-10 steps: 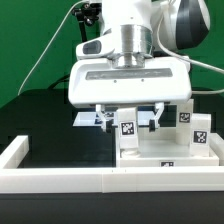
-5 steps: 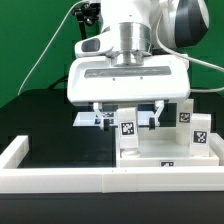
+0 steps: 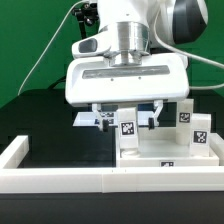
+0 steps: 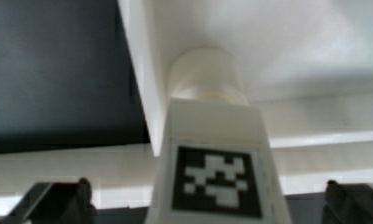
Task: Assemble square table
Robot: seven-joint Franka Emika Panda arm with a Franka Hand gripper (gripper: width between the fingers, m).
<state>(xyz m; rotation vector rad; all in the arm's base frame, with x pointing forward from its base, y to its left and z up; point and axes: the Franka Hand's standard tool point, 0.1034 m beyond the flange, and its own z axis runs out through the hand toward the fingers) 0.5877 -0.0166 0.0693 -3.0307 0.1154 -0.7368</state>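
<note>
The square table's white slab lies by the front border wall with white tagged legs standing up from it. One leg stands between the fingers of my gripper. The fingers are spread wide on either side of the leg and do not touch it. In the wrist view the same leg rises up the middle with its tag facing the camera, the slab lies behind it, and my gripper straddles it with dark fingertips far apart. The gripper is open.
Two more tagged legs stand on the slab at the exterior view's right. The long low white border wall runs along the front and up the left. The marker board lies behind the gripper on the black table.
The hand has shifted slightly toward the exterior view's left. The fingers stay spread around the leg.
</note>
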